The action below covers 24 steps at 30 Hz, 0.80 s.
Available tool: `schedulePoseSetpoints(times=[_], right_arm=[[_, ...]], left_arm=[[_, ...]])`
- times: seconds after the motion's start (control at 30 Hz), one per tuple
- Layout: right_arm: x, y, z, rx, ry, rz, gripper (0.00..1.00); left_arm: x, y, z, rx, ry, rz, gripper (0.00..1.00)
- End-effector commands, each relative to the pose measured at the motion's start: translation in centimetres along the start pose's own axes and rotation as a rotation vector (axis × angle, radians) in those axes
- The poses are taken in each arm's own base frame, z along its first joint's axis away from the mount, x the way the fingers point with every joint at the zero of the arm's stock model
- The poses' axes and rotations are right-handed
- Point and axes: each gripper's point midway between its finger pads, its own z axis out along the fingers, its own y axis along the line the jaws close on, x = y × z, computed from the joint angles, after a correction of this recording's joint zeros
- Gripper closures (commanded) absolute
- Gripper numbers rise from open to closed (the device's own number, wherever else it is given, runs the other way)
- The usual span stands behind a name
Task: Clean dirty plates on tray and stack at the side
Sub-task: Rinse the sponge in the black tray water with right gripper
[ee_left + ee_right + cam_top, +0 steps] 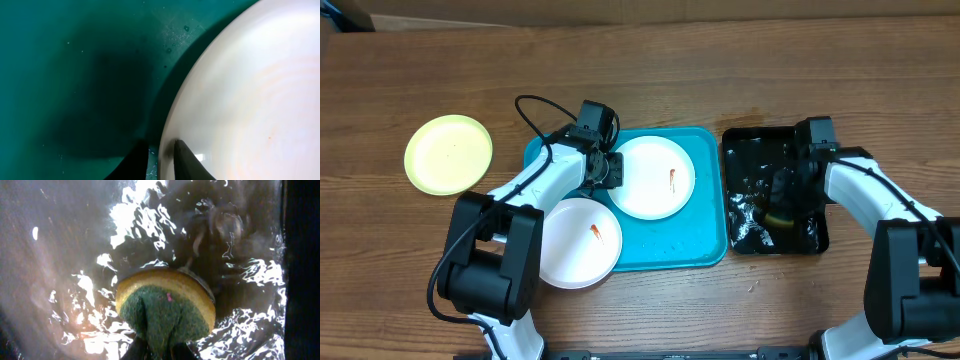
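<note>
A brown wood-grain worktop [640,70] carries a large turquoise-blue rectangular plastic tray [705,252] with a raised rim at its middle. A smaller black rectangular tray [745,140], wet and glistening, lies just beside it toward the right edge.

Three round plates of like size are in view. A pale yellow-green plate [448,153] sits on the bare worktop, well apart from the tray toward the left edge. A white plate [645,190] with a small orange-red smear lies in the far half of the turquoise tray. A second white plate [578,243], also smeared, overlaps the tray's near left corner and hangs out over its rim.

A round yellow sponge [165,307] with a green scouring face is in the black tray.

The left hand [160,159] is nearly closed, pinching the white plate's left rim. The right hand [782,195] is closed tight on the sponge.
</note>
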Motion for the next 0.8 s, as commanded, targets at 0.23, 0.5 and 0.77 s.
schedulePoseSetpoints(times=[0.23, 0.5, 0.77], right_arm=[[-1.9, 0.9, -5.4, -0.006, -0.016, 0.026, 0.96], [-2.4, 1.8, -5.6, -0.037, -0.034, 0.023, 0.96], [-2.8, 2.4, -5.6, -0.031, -0.059, -0.002, 0.96]], left_arm=[[0.0, 0.3, 0.3, -0.015, -0.001, -0.012, 0.96], [0.2, 0.8, 0.2, -0.047, 0.002, -0.115, 0.96], [0.5, 2.6, 0.1, -0.147, -0.005, -0.199, 0.94]])
